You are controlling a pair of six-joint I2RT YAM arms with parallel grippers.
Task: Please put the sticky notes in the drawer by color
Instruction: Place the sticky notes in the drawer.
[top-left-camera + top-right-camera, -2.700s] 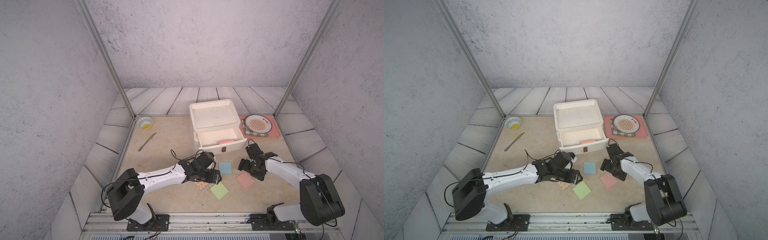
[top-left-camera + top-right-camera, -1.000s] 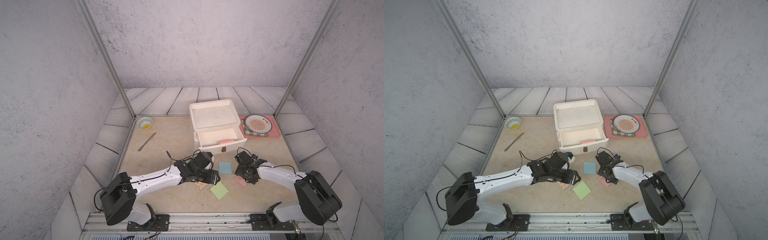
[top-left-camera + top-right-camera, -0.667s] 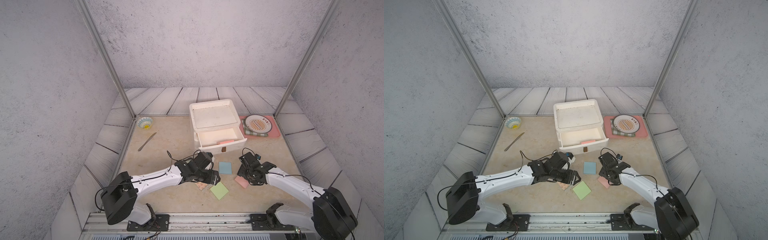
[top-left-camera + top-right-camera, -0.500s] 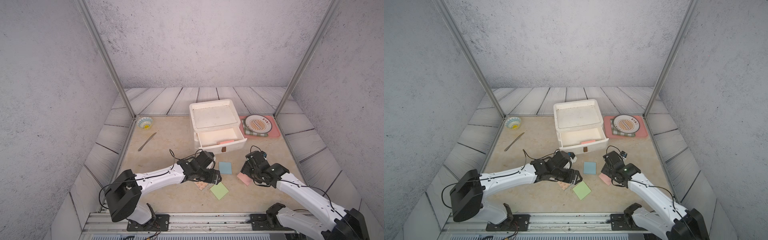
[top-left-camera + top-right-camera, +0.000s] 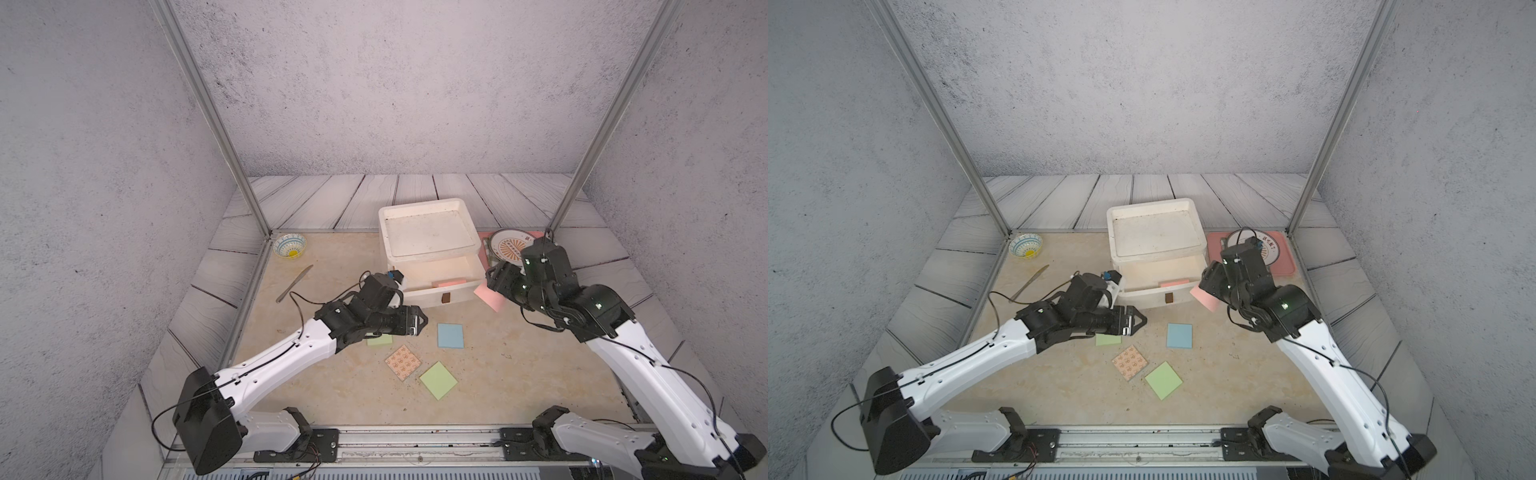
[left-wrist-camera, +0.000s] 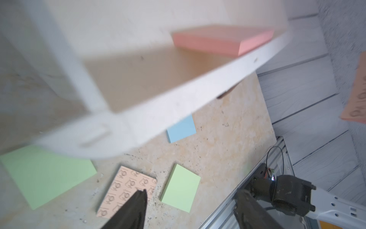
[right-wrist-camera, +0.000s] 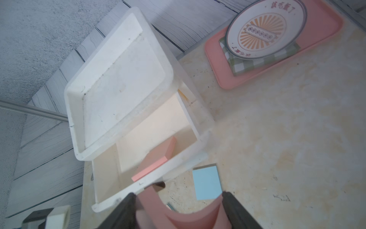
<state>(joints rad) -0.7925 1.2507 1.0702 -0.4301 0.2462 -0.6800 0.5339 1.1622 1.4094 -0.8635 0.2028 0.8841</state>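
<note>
The white drawer (image 5: 428, 232) stands at the back with its top drawer pulled out, a pink pad (image 5: 449, 283) lying inside. My right gripper (image 5: 496, 282) hangs at that drawer's right front corner, shut on a salmon-pink sticky note pad (image 7: 184, 216) that bows between its fingers. My left gripper (image 5: 419, 324) hovers open and empty in front of the drawer's left side. A green pad (image 5: 380, 340) lies partly under it. On the table lie a blue pad (image 5: 450, 336), a peach printed pad (image 5: 403, 362) and a second green pad (image 5: 438, 380).
A pink tray (image 5: 1285, 266) with a checked cloth and a patterned plate (image 7: 263, 29) sits right of the drawer, just behind my right arm. A small bowl (image 5: 289, 246) and a metal knife (image 5: 294, 283) lie at the back left.
My right gripper has lifted the salmon-pink pad off the table and carried it back to the drawer's right front corner. The left gripper has drawn slightly towards the drawer, uncovering the peach pad.
</note>
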